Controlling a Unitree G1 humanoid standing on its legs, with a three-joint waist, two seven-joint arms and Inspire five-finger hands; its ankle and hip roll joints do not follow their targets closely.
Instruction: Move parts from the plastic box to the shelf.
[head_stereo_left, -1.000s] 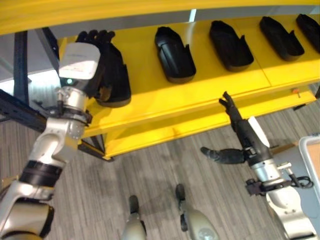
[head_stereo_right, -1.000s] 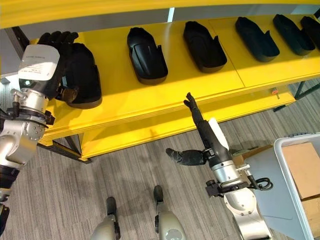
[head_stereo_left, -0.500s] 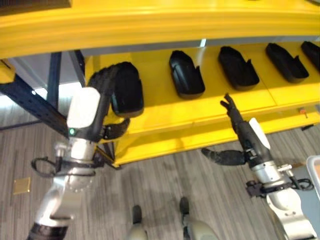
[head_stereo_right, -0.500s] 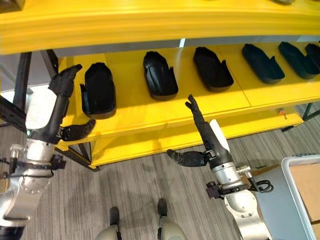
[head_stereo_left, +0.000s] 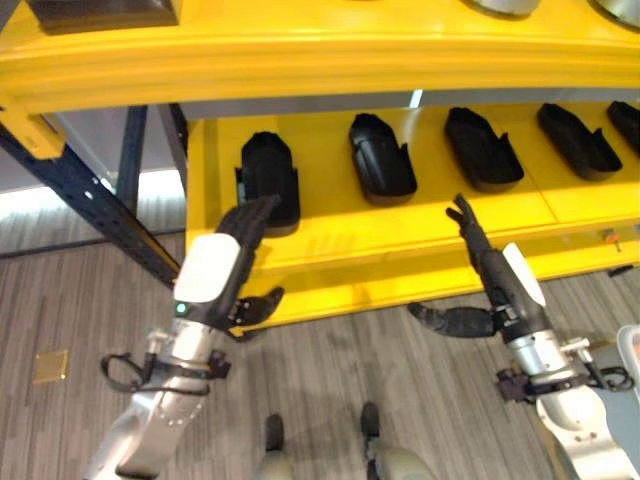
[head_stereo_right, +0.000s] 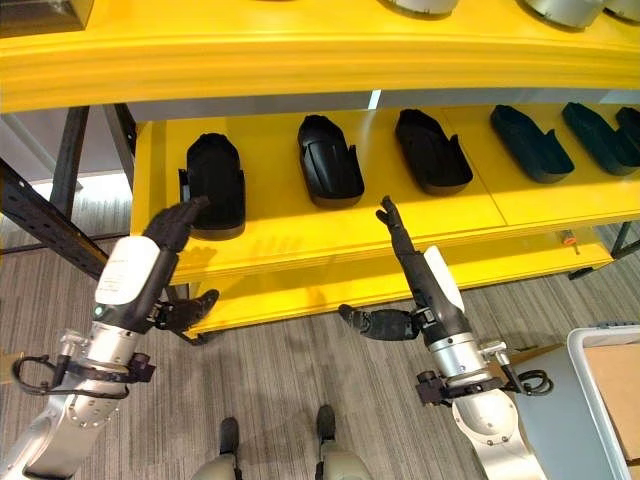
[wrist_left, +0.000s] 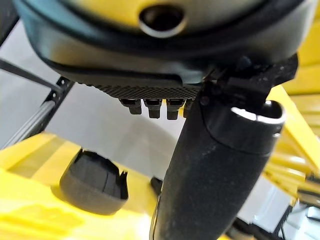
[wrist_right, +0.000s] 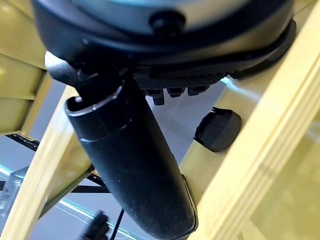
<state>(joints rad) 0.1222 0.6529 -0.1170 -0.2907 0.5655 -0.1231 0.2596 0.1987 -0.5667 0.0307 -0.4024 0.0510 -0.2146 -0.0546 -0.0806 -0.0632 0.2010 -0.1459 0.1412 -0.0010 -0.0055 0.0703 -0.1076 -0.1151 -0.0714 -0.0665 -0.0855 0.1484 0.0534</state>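
Yellow shelf (head_stereo_right: 330, 235) | row of black parts (head_stereo_right: 330, 160) on it | both robot hands released, holding nothing: left (head_stereo_right: 172, 228), right (head_stereo_right: 398, 240)

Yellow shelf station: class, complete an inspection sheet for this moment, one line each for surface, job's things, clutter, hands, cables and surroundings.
Surface: yellow shelf, parts in one row.
Job's things: black parts on the shelf; leftmost part lies free. Plastic box at lower right.
Clutter: dark box on the tier above.
Hands: left hand open, before the shelf edge, holding nothing; right hand open, holding nothing.
Cables: black loops at both wrists.
Surroundings: grey plank floor, dark rack frame.
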